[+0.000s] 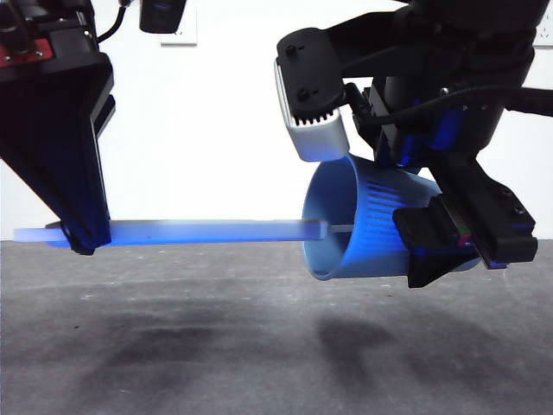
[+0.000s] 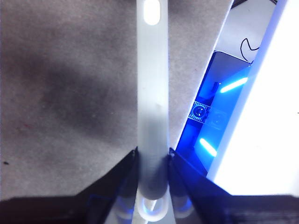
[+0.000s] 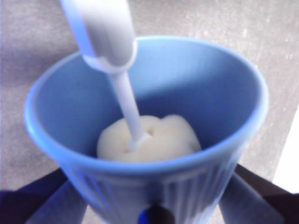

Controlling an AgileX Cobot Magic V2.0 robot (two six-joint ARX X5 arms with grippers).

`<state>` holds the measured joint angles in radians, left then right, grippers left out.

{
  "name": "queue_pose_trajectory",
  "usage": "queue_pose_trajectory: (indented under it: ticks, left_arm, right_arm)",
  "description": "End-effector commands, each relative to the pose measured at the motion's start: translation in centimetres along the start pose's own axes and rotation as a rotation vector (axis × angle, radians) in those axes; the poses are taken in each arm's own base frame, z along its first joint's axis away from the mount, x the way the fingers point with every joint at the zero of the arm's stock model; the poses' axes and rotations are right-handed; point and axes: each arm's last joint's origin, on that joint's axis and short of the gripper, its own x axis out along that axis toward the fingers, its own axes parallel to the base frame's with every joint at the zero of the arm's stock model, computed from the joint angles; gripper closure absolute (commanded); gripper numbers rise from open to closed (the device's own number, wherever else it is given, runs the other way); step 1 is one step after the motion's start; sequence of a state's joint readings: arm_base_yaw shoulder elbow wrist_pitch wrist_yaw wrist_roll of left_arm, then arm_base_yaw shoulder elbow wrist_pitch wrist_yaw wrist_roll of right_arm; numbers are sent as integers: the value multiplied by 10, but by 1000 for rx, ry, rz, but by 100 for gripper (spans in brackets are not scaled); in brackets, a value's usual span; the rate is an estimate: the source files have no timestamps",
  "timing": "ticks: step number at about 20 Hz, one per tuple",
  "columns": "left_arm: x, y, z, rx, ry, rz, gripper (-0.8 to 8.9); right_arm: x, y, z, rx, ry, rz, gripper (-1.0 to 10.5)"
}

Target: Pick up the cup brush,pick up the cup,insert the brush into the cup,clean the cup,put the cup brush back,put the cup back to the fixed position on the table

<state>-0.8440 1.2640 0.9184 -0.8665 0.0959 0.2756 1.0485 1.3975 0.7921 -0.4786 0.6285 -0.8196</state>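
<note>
Two robot arms work together above the table (image 1: pixel 259 346): the left gripper (image 1: pixel 82 238), seen at the left of the front view, is clamped on the handle of the cup brush (image 1: pixel 207 231), while the right gripper (image 1: pixel 458 242), at the right of that view, grips the cup (image 1: pixel 363 220) by its ribbed wall. Both things are held in the air, clear of the dark grey surface, which carries their soft shadows below. The blue cup lies on its side with its open mouth turned toward the left gripper, and the brush runs level across the front view, its long handle leading from the left jaws straight into that mouth. The left wrist view shows the two black jaws closed narrowly against either side of the pale handle (image 2: pixel 152 107), which stretches away from them over the table. The right wrist view looks down into the cup (image 3: pixel 145 116): the slim white neck of the brush (image 3: pixel 128 107) passes the rim and ends in the cream sponge head (image 3: pixel 163 137), which sits deep inside, against the bottom of the cup. The right jaws appear there as dark shapes on either side of the cup's ribbed outside, pressed to it. Behind the arms stands a plain white wall (image 1: pixel 199 130).
</note>
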Motion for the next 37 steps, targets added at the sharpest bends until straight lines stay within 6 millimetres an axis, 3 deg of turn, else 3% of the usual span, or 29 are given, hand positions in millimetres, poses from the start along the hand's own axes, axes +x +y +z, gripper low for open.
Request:
queue_pose_trajectory:
  ticks: [1,4,9,14,18,24,27,30,34,37]
  left_arm:
    - [-1,0,4,-16,-27,0,822]
    - [-1,3,-1,-49,23,65,822]
    - [-6,10,-10,-90,82,100,822]
    - [-11,23,-16,-174,68,128,822]
    - [-14,41,-16,-381,-17,178,822]
    - [-19,73,-11,-781,-240,250,822]
    - [-9,85,-7,-880,-270,280,822]
    - [15,96,0,-953,-253,269,822]
    - [53,107,3,-1001,-172,290,822]
    - [66,111,4,-1009,-170,302,822]
  right_arm:
    - [-1,1,3,12,-4,-11,964]
    - [6,-4,-10,75,103,-32,964]
    - [21,-19,-45,367,255,-19,964]
    - [14,-39,-78,628,293,-86,964]
    - [-6,-51,-95,842,215,-145,964]
    - [-45,-69,-103,1213,-135,-116,964]
    - [-60,-76,-103,1351,-328,-64,964]
    - [-69,-80,-103,1402,-455,-33,964]
    - [-72,-81,-104,1404,-476,-36,964]
    - [-73,-81,-104,1404,-481,-38,964]
